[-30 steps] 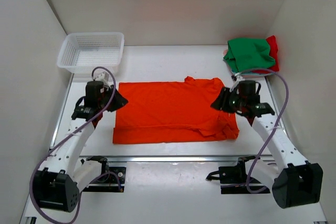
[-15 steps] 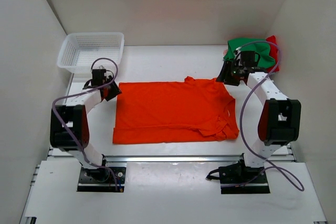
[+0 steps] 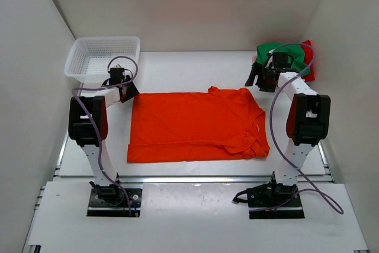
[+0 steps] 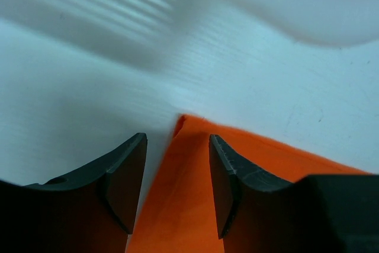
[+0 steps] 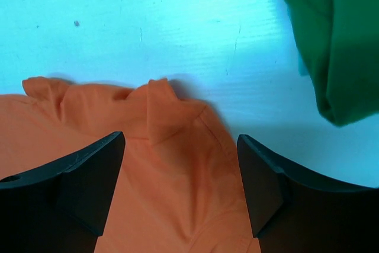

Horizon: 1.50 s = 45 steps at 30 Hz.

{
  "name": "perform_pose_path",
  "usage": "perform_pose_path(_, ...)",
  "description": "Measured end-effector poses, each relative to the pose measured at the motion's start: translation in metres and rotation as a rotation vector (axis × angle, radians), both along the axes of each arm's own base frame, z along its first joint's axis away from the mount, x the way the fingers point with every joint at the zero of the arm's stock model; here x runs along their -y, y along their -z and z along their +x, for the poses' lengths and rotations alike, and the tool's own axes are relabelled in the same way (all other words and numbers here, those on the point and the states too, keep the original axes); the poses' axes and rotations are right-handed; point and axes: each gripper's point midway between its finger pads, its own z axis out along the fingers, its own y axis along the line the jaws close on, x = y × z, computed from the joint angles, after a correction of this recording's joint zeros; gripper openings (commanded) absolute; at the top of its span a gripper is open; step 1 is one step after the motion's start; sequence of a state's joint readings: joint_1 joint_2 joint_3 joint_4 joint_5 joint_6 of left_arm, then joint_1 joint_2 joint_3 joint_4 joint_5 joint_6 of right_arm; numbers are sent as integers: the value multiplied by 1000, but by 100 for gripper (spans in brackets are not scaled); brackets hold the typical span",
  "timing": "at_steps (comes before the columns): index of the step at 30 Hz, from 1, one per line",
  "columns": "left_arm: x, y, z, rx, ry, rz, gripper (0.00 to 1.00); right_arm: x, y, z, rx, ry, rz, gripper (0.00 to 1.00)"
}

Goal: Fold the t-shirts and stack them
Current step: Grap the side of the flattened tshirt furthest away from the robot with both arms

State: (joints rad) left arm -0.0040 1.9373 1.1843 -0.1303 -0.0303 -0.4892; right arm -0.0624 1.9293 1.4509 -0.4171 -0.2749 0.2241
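Observation:
The bright orange t-shirt [image 3: 192, 124] lies flat in the middle of the table, folded to a rough rectangle. My left gripper [image 3: 128, 90] is open over its far left corner; that corner [image 4: 183, 164] lies between the jaws. My right gripper [image 3: 256, 80] is open over the far right corner, whose rumpled cloth [image 5: 177, 158] lies between the jaws. The green t-shirt [image 3: 283, 57] is bunched at the far right on the red t-shirt [image 3: 308, 57]; the green one also shows in the right wrist view [image 5: 331, 34].
A white plastic mesh basket [image 3: 103, 57] stands at the far left corner, just behind my left gripper. White walls close in the table on the left, back and right.
Both arms have reached forward from the shirt's side edges to its far corners. The shirt's right side still lies as it did. Both grippers have opened.

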Motion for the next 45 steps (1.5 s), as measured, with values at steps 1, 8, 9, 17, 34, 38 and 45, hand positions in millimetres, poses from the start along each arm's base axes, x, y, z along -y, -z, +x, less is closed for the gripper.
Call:
perform_pose_path(1, 0, -2, 4, 6, 2, 0, 57, 1, -1, 3, 6, 1, 0, 74)
perform_pose_path(8, 10, 1, 24, -4, 62, -17, 47, 3, 14, 9, -17, 5, 3, 75)
perform_pose_path(9, 12, 3, 24, -8, 72, -23, 46, 3, 18, 9, -27, 5, 4, 76)
perform_pose_path(17, 25, 6, 17, -37, 127, -70, 0, 3, 37, 13, -75, 0, 24, 73)
perform_pose_path(34, 34, 6, 13, -46, 164, -122, 0, -18, 48, 39, -107, -151, 176, 52)
perform_pose_path(38, 34, 6, 12, -47, 166, -126, 0, -28, 47, 32, -133, -199, 184, 40)
perform_pose_path(45, 37, 7, 9, -50, 168, -139, 0, -41, 42, 29, -129, -261, 185, 0)
